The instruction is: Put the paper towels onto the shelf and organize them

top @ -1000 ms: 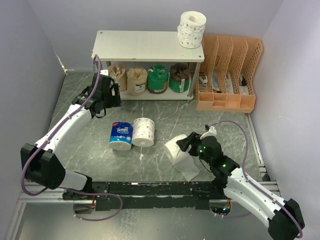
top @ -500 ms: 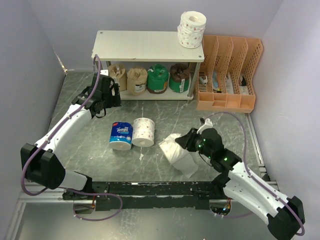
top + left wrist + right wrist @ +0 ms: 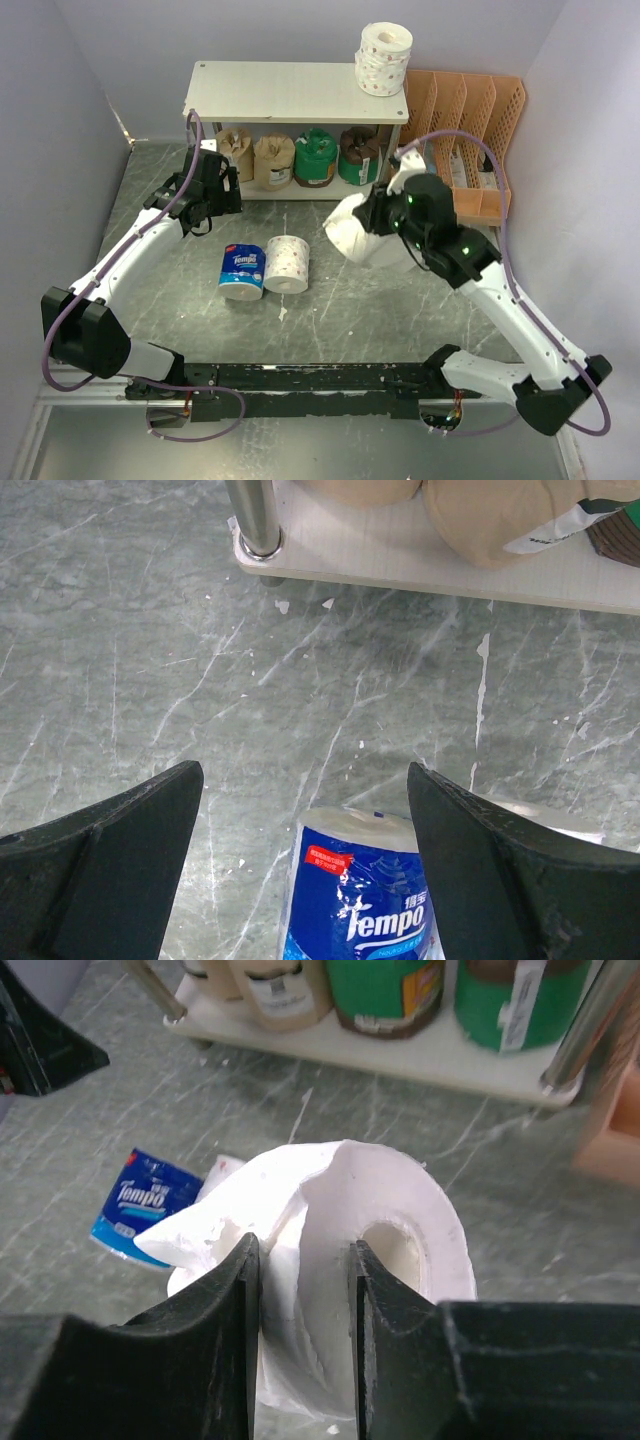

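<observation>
Roll (image 3: pixel 352 232) now being held up close before shelf (image 3: pixel 290 92), pinched between right gripper (image 3: pixel 374 222) fingers; sitting lower and nearer the arm bases a second ago. Left gripper (image 3: pixel 222 195) staying spread wide near blue roll (image 3: pixel 365 905), gripping nothing.

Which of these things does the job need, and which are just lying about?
Job: shelf; white roll in right pincer; blue roll, dotted roll on table; four shelved rolls; dotted stack on top.
Lying about: orange file organizer.
</observation>
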You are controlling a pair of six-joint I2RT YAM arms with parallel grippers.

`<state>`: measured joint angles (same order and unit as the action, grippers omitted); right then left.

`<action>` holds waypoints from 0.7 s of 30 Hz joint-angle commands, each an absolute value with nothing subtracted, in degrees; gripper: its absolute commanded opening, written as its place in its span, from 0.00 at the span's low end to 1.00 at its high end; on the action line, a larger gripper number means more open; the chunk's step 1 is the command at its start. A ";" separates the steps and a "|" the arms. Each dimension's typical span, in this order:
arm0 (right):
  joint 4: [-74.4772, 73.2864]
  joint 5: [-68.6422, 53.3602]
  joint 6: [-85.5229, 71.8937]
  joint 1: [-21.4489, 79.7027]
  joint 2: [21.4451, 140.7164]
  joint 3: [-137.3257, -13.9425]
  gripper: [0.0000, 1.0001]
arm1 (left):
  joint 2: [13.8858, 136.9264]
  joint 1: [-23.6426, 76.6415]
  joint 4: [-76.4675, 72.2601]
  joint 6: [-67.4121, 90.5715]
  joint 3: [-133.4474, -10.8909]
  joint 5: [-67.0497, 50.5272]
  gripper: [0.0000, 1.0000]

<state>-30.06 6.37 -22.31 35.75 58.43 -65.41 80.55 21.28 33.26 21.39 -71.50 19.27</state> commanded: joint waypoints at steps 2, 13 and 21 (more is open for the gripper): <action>-37.03 11.20 -6.96 36.12 66.75 -83.84 0.00 | 79.40 21.71 32.38 21.01 -71.65 20.41 0.94; -34.13 26.95 15.63 44.28 82.83 -108.17 0.00 | 78.91 21.71 31.81 21.88 -70.90 24.15 0.92; -27.88 33.28 28.24 46.03 96.88 -123.24 0.00 | 77.63 21.91 31.14 21.66 -69.77 29.14 0.91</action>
